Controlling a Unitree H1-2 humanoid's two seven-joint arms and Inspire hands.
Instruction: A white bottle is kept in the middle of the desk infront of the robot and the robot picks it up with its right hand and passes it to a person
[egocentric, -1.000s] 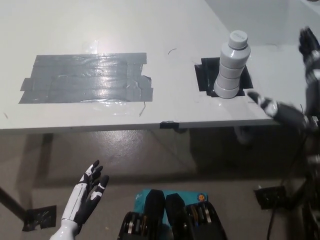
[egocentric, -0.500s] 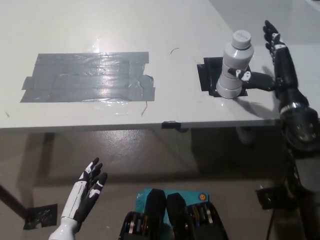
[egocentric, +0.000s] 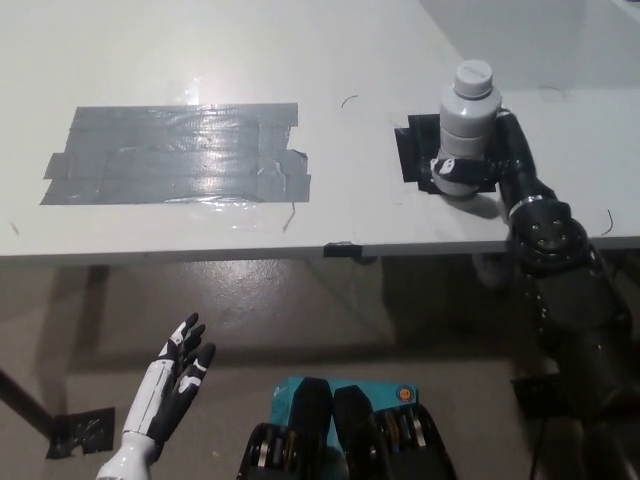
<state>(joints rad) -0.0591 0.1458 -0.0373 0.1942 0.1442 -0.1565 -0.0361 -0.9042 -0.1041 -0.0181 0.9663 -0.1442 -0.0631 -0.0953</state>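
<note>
A white ribbed bottle (egocentric: 466, 112) with a screw cap stands upright on a black tape patch (egocentric: 415, 148) near the right part of the desk (egocentric: 330, 60). My black right hand (egocentric: 487, 165) is open around the bottle's lower part, its thumb reaching across the front from the right side. The bottle's bottom edge shows below the thumb. My white left hand (egocentric: 172, 382) rests low at the lower left, below the desk's front edge, fingers spread and holding nothing.
A wide patch of grey tape (egocentric: 175, 153) covers the desk's left half. The desk's front edge (egocentric: 330, 248) runs across the middle of the picture. A teal object (egocentric: 345, 395) lies on the floor at the bottom.
My right hand has gone from beside the bottle to open around its lower part. The arm has swung in closer to the desk. The bottle still stands on the black patch.
</note>
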